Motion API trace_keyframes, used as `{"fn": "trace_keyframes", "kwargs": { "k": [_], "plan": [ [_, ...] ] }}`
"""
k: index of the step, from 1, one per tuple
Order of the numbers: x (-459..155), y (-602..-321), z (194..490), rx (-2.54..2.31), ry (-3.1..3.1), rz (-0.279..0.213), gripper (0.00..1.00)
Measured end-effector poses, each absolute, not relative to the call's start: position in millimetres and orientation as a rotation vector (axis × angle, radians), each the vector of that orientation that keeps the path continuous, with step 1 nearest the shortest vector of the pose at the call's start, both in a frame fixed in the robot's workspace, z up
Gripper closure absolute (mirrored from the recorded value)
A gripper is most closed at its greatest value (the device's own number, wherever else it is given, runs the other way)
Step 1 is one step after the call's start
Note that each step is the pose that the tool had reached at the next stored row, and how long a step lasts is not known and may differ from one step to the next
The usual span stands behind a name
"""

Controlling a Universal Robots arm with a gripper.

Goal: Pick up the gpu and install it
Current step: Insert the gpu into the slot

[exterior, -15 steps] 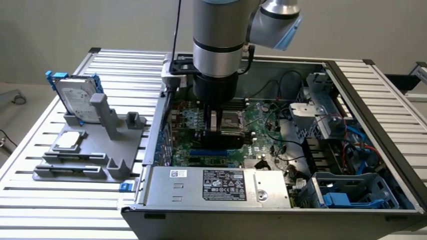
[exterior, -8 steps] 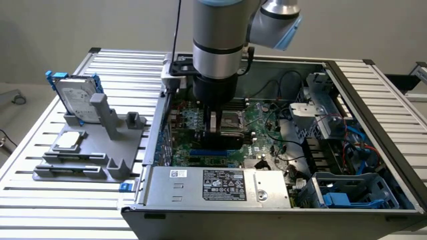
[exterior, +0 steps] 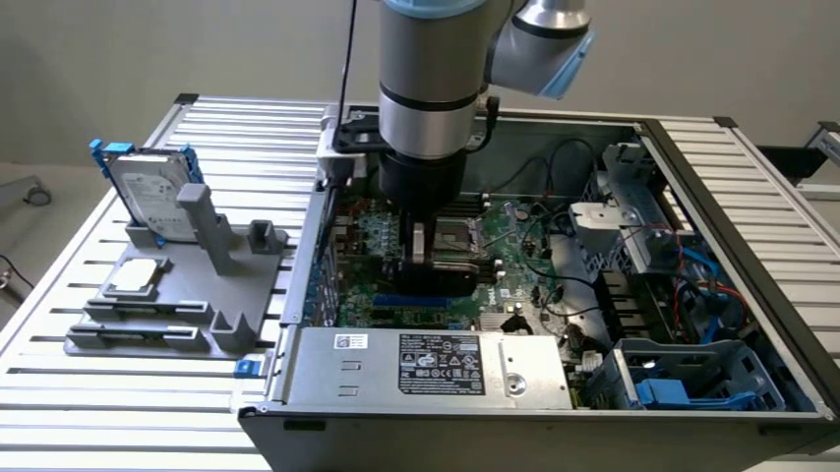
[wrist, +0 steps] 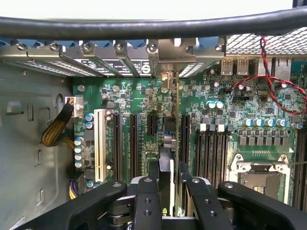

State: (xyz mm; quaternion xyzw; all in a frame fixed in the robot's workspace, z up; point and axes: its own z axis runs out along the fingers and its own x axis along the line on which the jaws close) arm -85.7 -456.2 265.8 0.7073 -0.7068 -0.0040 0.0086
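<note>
The gpu (wrist: 166, 143) is seen edge-on in the wrist view as a thin upright card. It runs from between my fingers to its silver bracket end (wrist: 166, 79) at the case's rear slot row. My gripper (wrist: 170, 184) is shut on it, one black finger (wrist: 146, 194) on each side. The card stands over the green motherboard (wrist: 216, 96), in line with the long black slots; whether it sits in one I cannot tell. In the exterior view the gripper (exterior: 427, 258) reaches down inside the open computer case (exterior: 309, 285), low over the board.
A white slot (wrist: 100, 143) and the processor socket (wrist: 261, 179) flank the card. Red wires (wrist: 273, 81) loop near the rear ports. The power supply (exterior: 434, 366) lies along the case's near edge in the exterior view. At the exterior view's left a grey stand (exterior: 197, 324) holds a blue-railed hard drive (exterior: 151, 192).
</note>
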Motion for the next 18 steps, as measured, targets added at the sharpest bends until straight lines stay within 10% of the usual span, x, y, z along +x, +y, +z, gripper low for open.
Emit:
{"fn": "trace_keyframes", "kwargs": {
  "k": [18],
  "plan": [
    [-86.0, -456.9, 261.3, 2.207, -2.205, -0.014, 0.74]
  ]
}}
